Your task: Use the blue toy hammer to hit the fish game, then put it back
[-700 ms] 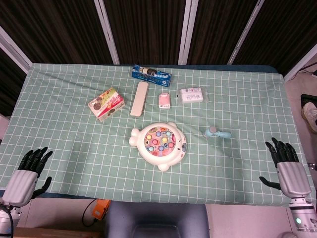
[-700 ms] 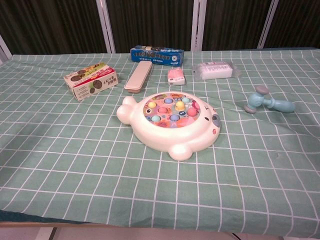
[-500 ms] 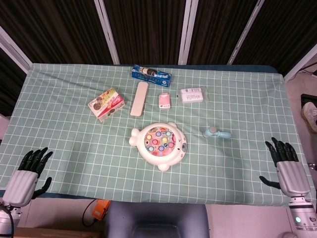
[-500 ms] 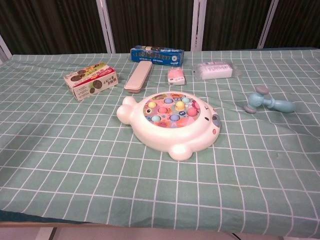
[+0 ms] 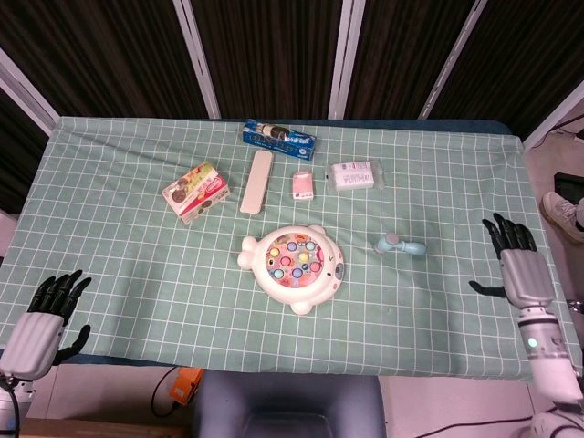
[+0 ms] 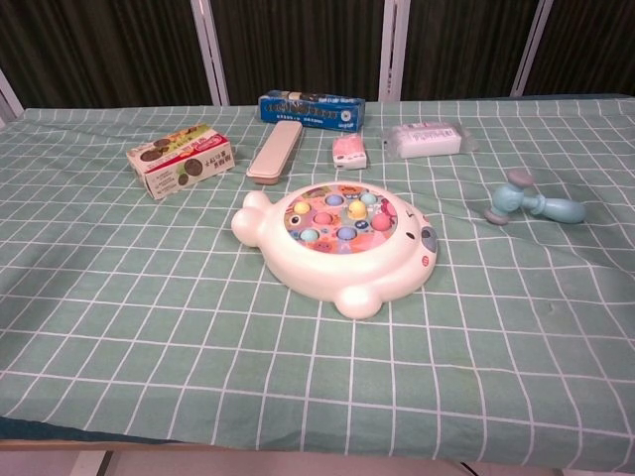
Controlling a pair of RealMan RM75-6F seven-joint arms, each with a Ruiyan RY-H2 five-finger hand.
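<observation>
The blue toy hammer (image 5: 401,245) lies on its side on the green checked cloth, right of the fish game; in the chest view the hammer (image 6: 532,201) has its head to the left and handle to the right. The white fish game (image 5: 293,265) with coloured fish pegs sits mid-table, also the fish game (image 6: 340,244). My right hand (image 5: 516,267) hovers at the table's right edge, right of the hammer, fingers spread and holding nothing. My left hand (image 5: 36,317) is at the near left corner, fingers apart, empty. Neither hand shows in the chest view.
Along the back stand a snack box (image 5: 195,191), a beige case (image 5: 256,181), a blue box (image 5: 278,139), a small pink pack (image 5: 303,184) and a white tissue pack (image 5: 353,174). The table's front edge (image 5: 274,370) runs just below the hands.
My right hand has moved forward along the right edge, nearer the hammer. My left hand has slipped slightly down and left. The hammer and fish game stay put.
</observation>
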